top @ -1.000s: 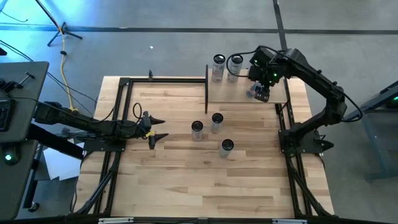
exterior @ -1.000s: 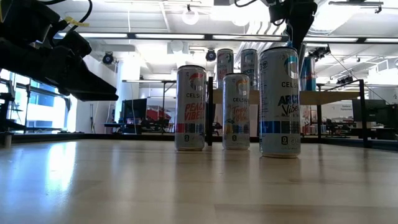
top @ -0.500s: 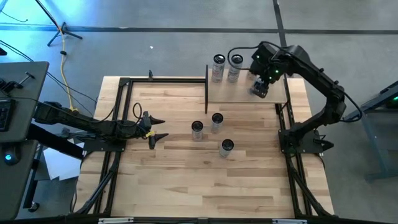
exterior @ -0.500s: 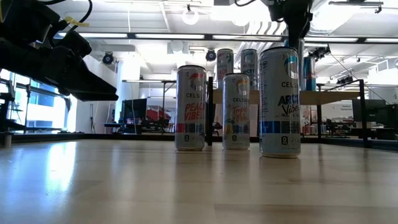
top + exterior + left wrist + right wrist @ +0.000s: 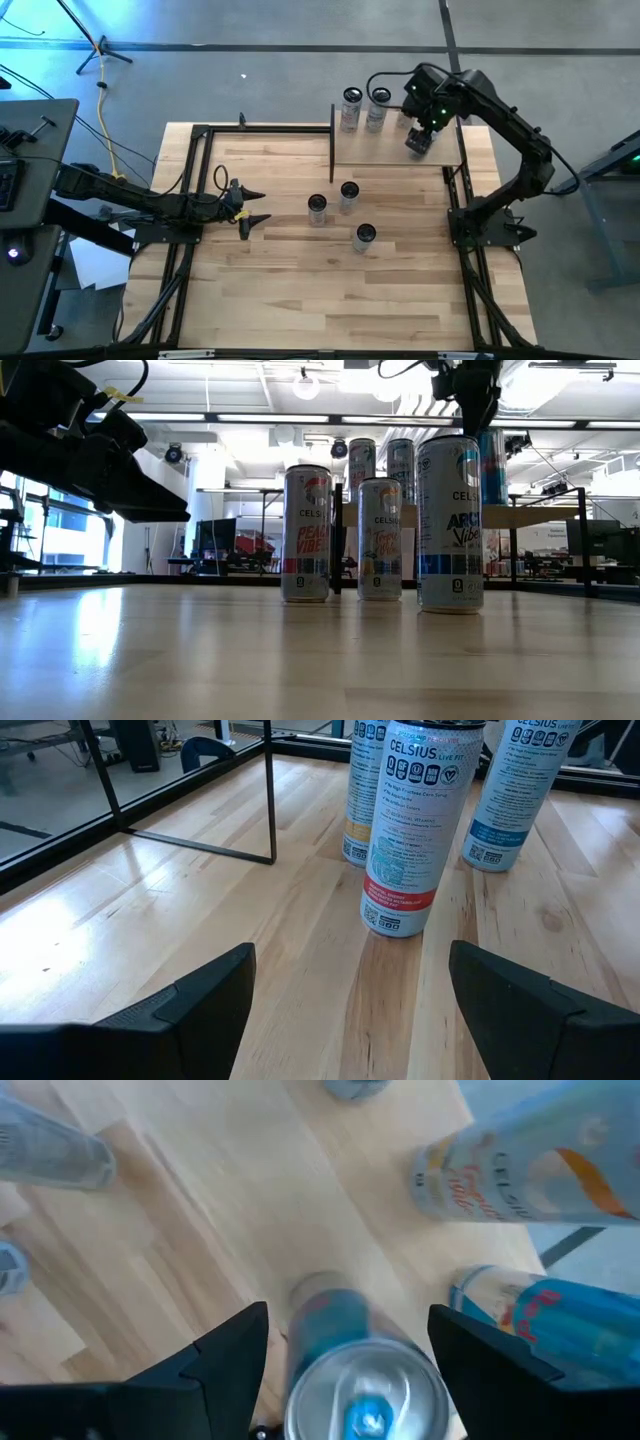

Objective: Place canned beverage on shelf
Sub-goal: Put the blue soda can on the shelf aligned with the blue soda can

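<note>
Counting three cans (image 5: 346,211) on table, three (image 5: 377,108) on shelf (image 5: 380,147).

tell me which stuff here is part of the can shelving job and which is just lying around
Part of the job:
- shelf
- three cans on the shelf
- blue can under the right claw
- three cans on the table

Lying about:
- yellow cable
- tripod
- idle left claw
</note>
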Controlling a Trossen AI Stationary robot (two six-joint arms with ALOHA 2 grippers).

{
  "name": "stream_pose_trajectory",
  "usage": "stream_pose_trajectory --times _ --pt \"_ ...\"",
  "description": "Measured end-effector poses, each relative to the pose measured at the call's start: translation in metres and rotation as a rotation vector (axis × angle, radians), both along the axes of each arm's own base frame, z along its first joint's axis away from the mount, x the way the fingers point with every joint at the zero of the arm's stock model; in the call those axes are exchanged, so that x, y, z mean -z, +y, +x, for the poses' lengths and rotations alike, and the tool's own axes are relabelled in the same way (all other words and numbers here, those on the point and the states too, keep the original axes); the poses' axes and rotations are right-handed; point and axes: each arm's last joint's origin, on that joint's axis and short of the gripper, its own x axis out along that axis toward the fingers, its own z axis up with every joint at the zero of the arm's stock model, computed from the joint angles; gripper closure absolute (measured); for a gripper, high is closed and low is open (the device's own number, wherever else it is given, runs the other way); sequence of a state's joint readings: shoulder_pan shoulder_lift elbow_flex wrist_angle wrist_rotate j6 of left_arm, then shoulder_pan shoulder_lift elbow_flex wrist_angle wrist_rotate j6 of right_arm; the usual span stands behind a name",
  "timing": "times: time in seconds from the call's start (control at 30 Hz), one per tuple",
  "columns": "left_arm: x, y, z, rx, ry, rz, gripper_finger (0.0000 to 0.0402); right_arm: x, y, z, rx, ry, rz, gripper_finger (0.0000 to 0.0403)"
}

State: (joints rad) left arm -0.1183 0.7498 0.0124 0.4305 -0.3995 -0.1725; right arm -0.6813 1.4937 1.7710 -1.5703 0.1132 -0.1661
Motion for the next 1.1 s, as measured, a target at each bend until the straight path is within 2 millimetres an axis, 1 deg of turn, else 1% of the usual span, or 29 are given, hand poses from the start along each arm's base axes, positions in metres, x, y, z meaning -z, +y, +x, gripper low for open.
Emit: stream_pose_trajectory --times 0.33,0.43,0.57,0.67,0.77,0.87,0.97,1.1 --pt "0.0 0.0 0.0 0.0 0.0 0.0 0.0096 -0.002 -0.004 -0.005 0.043 0.022 -0.039 0.0143" --pt "0.0 0.0 0.0 0.0 0.0 0.0 0.0096 -0.014 -0.003 -0.007 0.085 -0.003 -0.092 0.0143" --pt "0.0 0.0 0.0 0.0 0.0 0.0 0.0096 -0.034 0.004 -0.009 0.174 -0.107 -0.133 0.0143" --pt "0.0 0.0 0.0 0.0 0.0 0.0 0.0096 -0.044 0.019 -0.013 0.213 -0.152 -0.17 0.0143" --pt "0.0 0.0 0.0 0.0 0.0 0.0 0.0096 -0.041 0.037 -0.015 0.318 -0.192 -0.176 0.0142" --pt "0.0 0.0 0.0 0.0 0.0 0.0 0.0096 -0.03 0.061 -0.02 0.446 -0.223 -0.191 0.0142" --pt "0.0 0.0 0.0 0.0 0.0 0.0 0.0096 -0.011 0.086 -0.027 0.558 -0.255 -0.229 0.0142" --pt "0.0 0.0 0.0 0.0 0.0 0.0 0.0096 0.015 0.114 -0.039 0.683 -0.336 -0.315 0.0142"
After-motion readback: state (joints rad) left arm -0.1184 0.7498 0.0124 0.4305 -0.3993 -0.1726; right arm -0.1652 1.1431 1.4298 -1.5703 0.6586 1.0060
